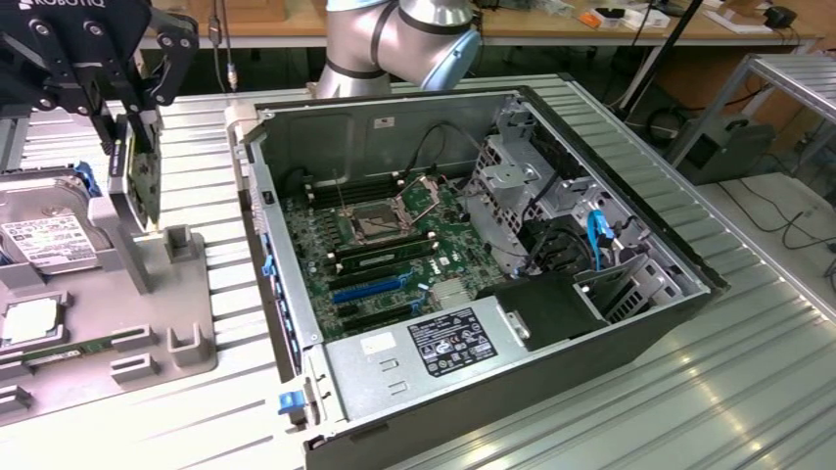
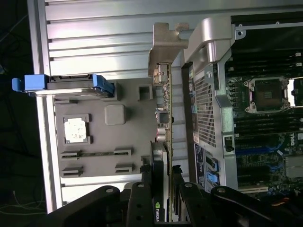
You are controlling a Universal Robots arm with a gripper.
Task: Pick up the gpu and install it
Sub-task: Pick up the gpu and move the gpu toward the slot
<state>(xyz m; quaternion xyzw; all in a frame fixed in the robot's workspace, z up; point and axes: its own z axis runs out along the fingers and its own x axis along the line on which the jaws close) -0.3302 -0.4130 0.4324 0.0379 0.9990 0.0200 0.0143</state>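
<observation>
The gpu (image 1: 136, 186) is clamped by its top edge in my pincer (image 1: 128, 122), hanging upright (edge-down to suit a slot, I judge) over the grey tray (image 1: 157, 323) on the worktop (image 1: 731, 382), beside the open case (image 1: 379, 113).
</observation>
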